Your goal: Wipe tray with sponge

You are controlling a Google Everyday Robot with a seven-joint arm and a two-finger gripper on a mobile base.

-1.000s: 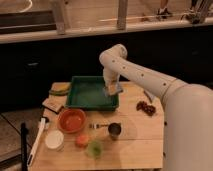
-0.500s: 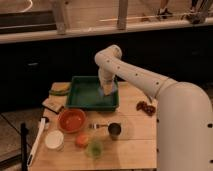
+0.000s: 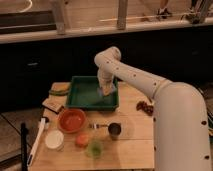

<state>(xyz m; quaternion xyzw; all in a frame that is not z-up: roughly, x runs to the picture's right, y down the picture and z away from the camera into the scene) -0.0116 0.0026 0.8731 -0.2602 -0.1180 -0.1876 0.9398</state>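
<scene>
- Dark-green tray (image 3: pixel 82 94) on the surface (image 3: pixel 135 147) had the gripper (image 3: pixel 106 91), jaws pinching the blue sponge (image 3: pixel 111 88), above its right end.
- Orange bowl (image 3: pixel 72 120) stood near; contents unclear.

One claw (image 3: pixel 106 88) over one tray (image 3: pixel 82 97), one blue sponge (image 3: pixel 109 91), one orange bowl (image 3: pixel 72 120).

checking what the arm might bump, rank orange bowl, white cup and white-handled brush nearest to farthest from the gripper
The gripper is above the tray, shut on the sponge.
1. orange bowl, just in front of the tray's left end
2. white cup, front-left of the bowl
3. brush, at the table's left edge
</scene>
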